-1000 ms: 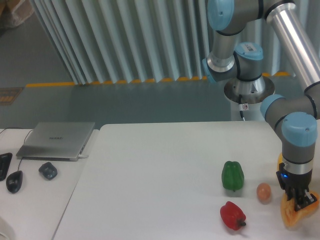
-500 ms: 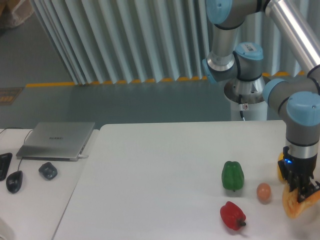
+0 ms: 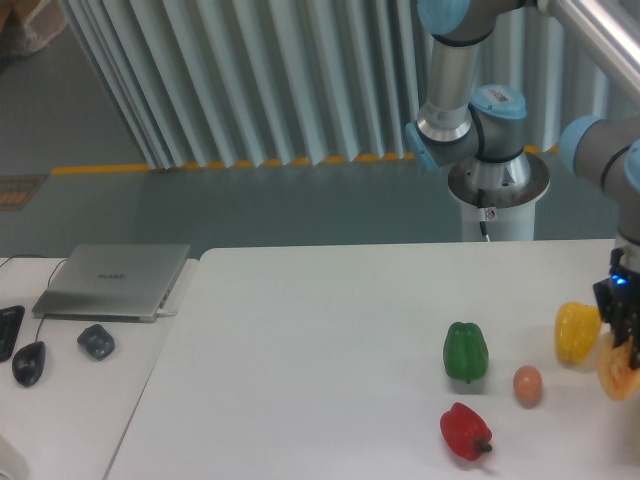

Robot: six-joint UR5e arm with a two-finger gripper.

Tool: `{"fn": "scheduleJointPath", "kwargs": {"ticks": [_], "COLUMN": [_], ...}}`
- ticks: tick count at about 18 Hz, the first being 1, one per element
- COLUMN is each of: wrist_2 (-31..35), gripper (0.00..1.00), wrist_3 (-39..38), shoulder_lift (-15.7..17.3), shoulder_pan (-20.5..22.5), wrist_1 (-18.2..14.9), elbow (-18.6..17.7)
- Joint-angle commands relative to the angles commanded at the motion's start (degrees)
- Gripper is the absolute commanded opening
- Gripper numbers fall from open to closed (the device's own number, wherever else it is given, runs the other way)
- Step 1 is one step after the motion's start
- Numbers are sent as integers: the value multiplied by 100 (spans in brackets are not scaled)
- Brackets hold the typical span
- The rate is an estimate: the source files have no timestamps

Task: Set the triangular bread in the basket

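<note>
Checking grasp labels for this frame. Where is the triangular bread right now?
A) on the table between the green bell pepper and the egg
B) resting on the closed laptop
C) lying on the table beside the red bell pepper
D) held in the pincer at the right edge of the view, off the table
D: the triangular bread hangs in the pincer at the right edge, beside the yellow bell pepper, raised off the table.

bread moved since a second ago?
Yes. The triangular bread, held in the gripper, went up and right, away from the egg, uncovering the yellow pepper.
</note>
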Motion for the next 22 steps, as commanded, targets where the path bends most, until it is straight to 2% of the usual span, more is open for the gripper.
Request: {"fn": "scheduleJointPath", "kwargs": {"ticks": [3, 6, 10, 14, 16, 17, 18, 19, 20, 22], "wrist_2": [-17, -26, -18, 26, 26, 26, 26, 26, 26, 26], "gripper": [31, 31, 31, 34, 41, 50, 80, 93, 100, 100], "wrist_3": [71, 80, 80, 71, 54, 45, 71, 71, 71, 80], "shoulder_lift": [-26, -149, -430, -668, -703, -703, -703, -712, -703, -685], "shoulder_pan": [141, 290, 440, 686, 739, 739, 739, 739, 748, 748], "wrist_1": [149, 772, 1107, 1213, 1222, 1222, 1222, 1231, 1257, 1266], "elbow": [132, 159, 237, 308, 299, 299, 299, 290, 282, 255]}}
